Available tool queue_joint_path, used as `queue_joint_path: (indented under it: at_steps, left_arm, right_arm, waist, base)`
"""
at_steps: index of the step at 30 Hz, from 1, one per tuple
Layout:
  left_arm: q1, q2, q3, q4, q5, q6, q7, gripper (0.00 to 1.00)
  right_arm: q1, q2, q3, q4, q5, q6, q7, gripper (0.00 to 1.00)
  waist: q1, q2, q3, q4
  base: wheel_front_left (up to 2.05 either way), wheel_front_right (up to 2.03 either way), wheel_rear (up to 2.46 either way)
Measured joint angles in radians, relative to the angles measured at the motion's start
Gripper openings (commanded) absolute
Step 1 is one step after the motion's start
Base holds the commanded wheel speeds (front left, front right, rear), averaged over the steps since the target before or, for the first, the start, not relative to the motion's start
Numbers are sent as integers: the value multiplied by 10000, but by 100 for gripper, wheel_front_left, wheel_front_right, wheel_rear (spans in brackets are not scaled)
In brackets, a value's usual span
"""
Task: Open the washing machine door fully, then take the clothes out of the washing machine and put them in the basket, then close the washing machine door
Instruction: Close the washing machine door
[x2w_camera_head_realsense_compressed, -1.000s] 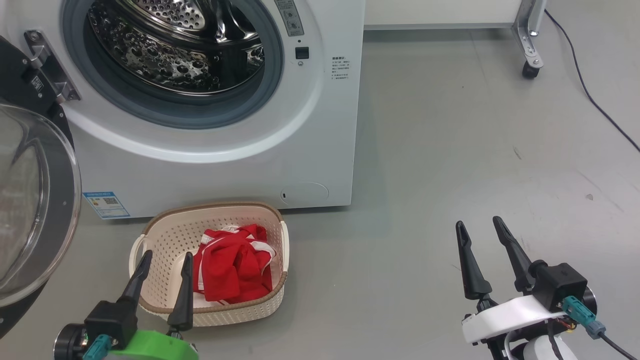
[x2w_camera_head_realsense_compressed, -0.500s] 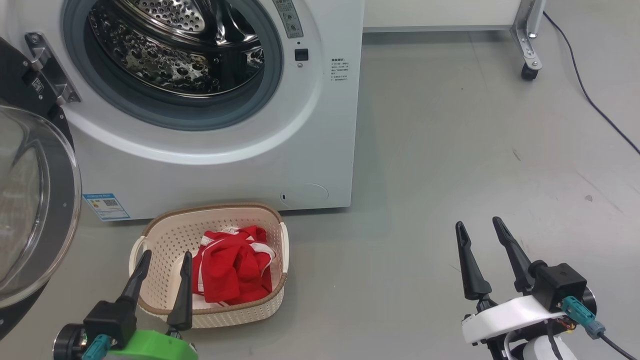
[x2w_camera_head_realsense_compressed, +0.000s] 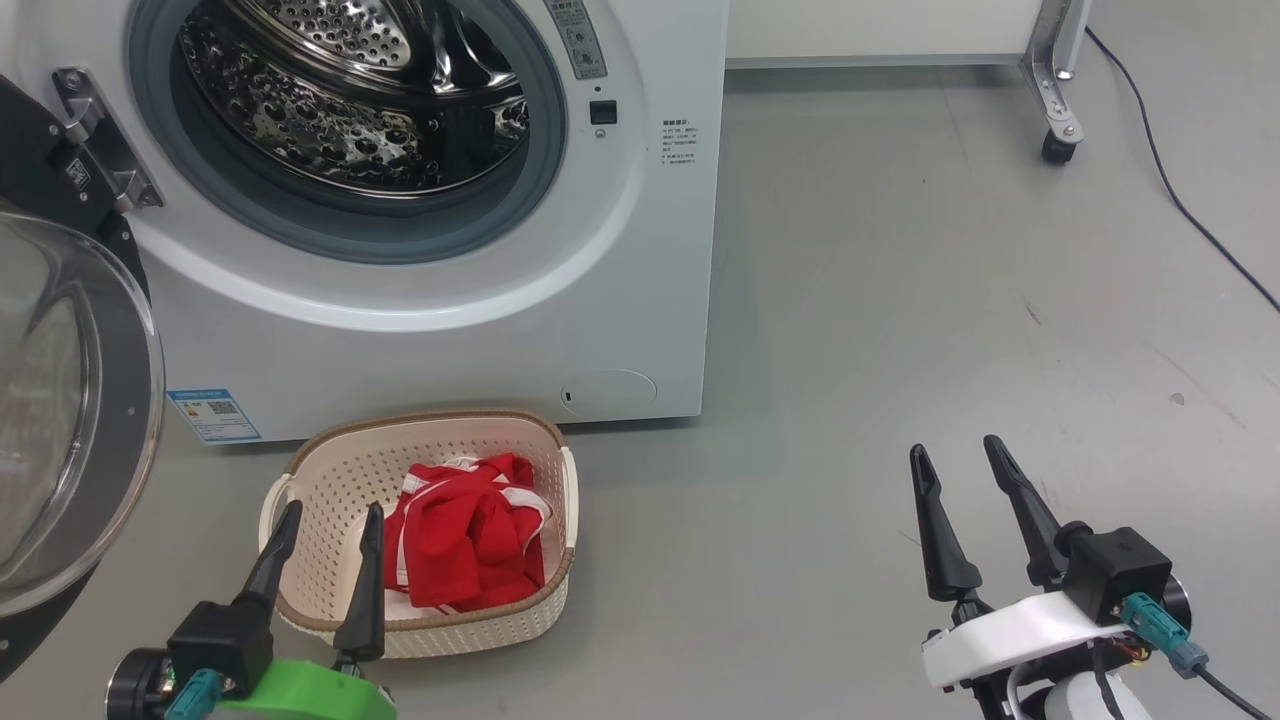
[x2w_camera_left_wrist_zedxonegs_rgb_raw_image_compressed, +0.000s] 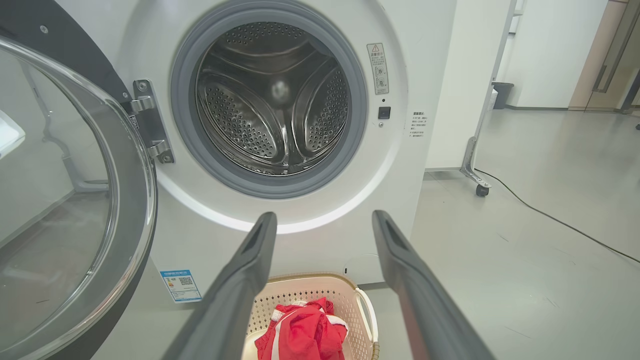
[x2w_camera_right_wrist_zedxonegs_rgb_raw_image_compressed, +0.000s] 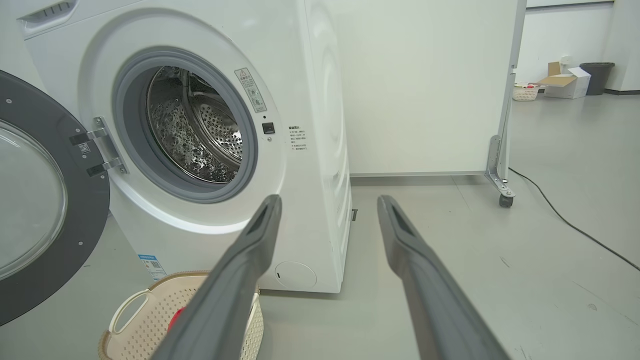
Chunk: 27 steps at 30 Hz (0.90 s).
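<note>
One washer (x2w_camera_head_realsense_compressed: 640, 250), its one door (x2w_camera_head_realsense_compressed: 60, 420) swung open at left. One basket (x2w_camera_head_realsense_compressed: 430, 413) stands before it, holding one heap of red clothes (x2w_camera_head_realsense_compressed: 460, 550). Left gripper (x2w_camera_head_realsense_compressed: 333, 507) and right gripper (x2w_camera_head_realsense_compressed: 955, 445): jaws apart, holding nothing.

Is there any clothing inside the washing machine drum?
No, the steel drum looks bare in the left wrist view, and the red clothes lie in the basket.

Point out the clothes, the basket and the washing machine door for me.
clothes (x2w_camera_head_realsense_compressed: 465, 545), head view, middle of the red pile.
basket (x2w_camera_head_realsense_compressed: 430, 414), head view, brown back rim.
washing machine door (x2w_camera_head_realsense_compressed: 60, 420), head view, glass bowl.
</note>
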Motion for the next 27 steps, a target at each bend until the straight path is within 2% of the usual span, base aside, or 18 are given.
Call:
queue_joint_path:
  at_steps: [14,27]
  left_arm:
    - [-1,-8,-192,19,90,0,0,100]
    - [-12,-10,-274,88,90,12,0,100]
  right_arm:
    - [4,27,-29,-13,0,0,0,100]
    - [16,33,-31,-69,-21,13,0,100]
  waist:
    - [0,0,5,148]
    - [0,0,142,1292]
  base:
    - [0,0,0]
    - [0,0,0]
